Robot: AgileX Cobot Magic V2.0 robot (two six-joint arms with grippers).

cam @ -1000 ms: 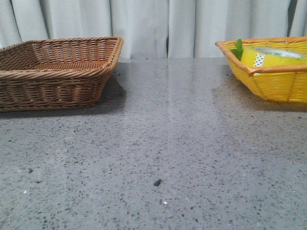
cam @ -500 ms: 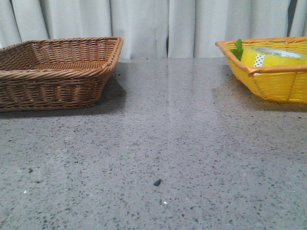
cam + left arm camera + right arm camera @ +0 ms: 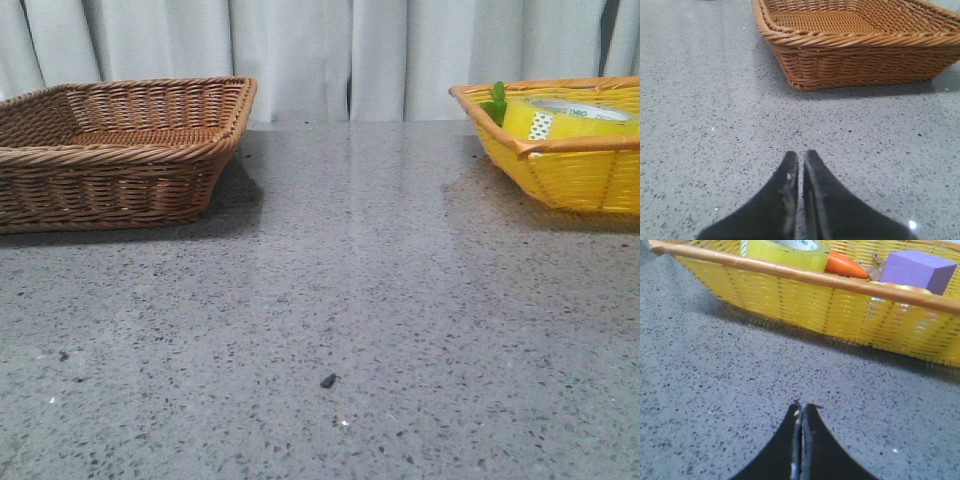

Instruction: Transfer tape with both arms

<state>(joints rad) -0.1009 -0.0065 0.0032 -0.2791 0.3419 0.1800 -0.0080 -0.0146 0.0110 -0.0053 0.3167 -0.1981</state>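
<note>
Left fingers (image 3: 799, 165) clenched on nothing above bare grey tabletop (image 3: 330, 300), right fingers (image 3: 801, 415) likewise pressed together, tape (image 3: 565, 120) lying in yellow basket (image 3: 560, 175) at far right edge beside carrot (image 3: 845, 265) and purple block (image 3: 917, 269), brown wicker basket (image 3: 120, 150) far left

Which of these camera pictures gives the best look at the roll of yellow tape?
The front view: the tape sits in the yellow basket, showing its top ring and patterned side strip. The right wrist view catches only part of it, cut off at the frame edge. The left wrist view shows none of it.
</note>
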